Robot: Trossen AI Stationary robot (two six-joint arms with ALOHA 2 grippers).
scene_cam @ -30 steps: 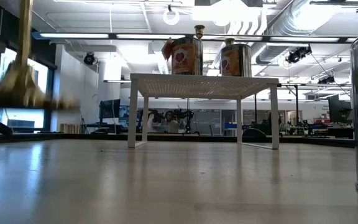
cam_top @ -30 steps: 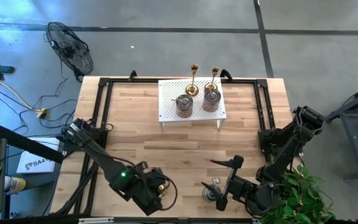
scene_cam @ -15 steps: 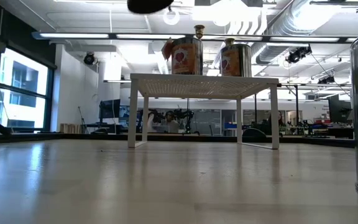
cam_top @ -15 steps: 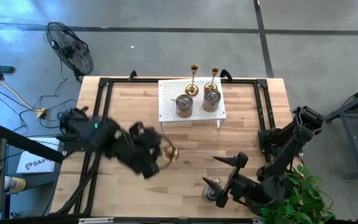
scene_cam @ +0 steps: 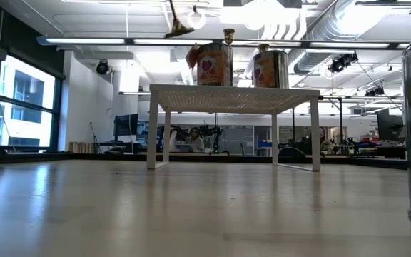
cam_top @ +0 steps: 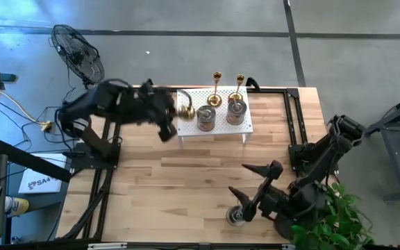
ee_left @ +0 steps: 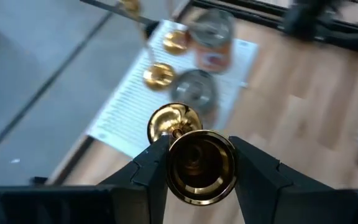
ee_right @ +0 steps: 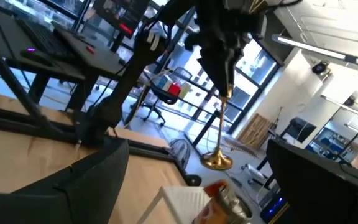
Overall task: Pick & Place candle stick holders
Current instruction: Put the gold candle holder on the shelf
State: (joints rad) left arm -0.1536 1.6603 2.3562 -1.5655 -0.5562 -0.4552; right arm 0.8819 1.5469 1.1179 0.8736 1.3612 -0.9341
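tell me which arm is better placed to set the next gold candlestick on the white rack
Left. The left gripper is shut on a gold candlestick and hangs at the white rack's left edge. The right gripper, open, is over the table's near edge by a tin can.

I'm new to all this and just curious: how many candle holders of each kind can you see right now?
Slim gold candlesticks: 3, two on the rack, one held by the left gripper.
Squat silvery tin cans, not candle holders: 3, two on the white rack, one by the right gripper.
Total: 3.
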